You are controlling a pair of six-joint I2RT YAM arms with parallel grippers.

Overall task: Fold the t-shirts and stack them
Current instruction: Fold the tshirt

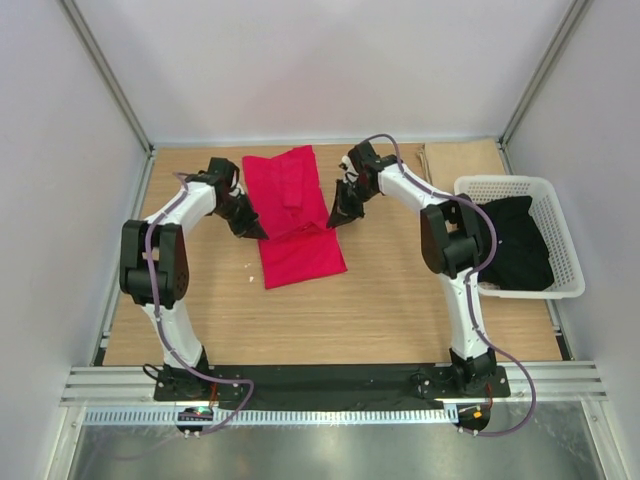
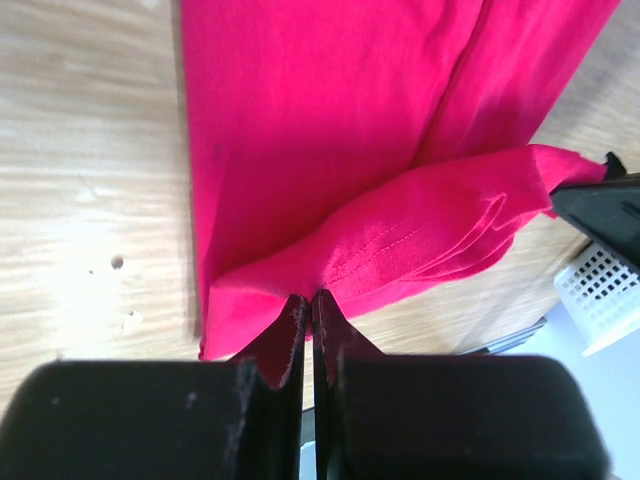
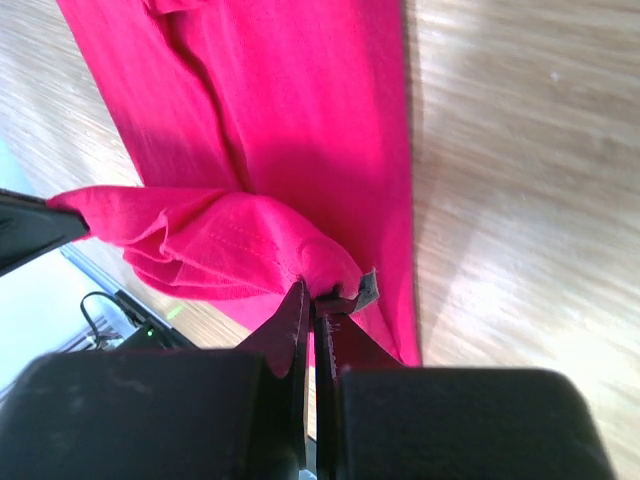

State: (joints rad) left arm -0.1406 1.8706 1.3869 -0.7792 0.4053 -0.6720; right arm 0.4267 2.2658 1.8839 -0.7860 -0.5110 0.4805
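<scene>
You're looking at a wooden table (image 1: 400,320) with one shirt in work and no stack on it yet. The red t-shirt (image 1: 297,215) is lying mid-table toward the far edge, already narrowed into a long strip. The sides look turned in, so I'm judging the lengthwise fold done. The cross fold is what you're doing now. A band of cloth at mid-length is bunching up off the wood between the arms, while the near end is lying flat toward the bases.

The white basket (image 1: 560,290) is sitting at the right edge, well apart from the shirt, with dark cloth (image 1: 515,240) in it. That's probably more garments waiting, but I can't tell how many or whether they're t-shirts. So you're roughly halfway through one shirt, and stacking isn't started.

Both arms are reaching forward and bending in toward the shirt, elbows out, wrists angling down, one on each side of the strip. The left gripper (image 1: 252,228) is sitting at the shirt's left edge and the right gripper (image 1: 338,218) at its right edge, about level with each other.

Jaws on both are pressing together with red cloth nipped between the tips. The left is pinching the raised edge fold, the right the other end of it. Only a little fabric is sitting in each grip, so I'm expecting slip risk if you're pulling fast.
</scene>
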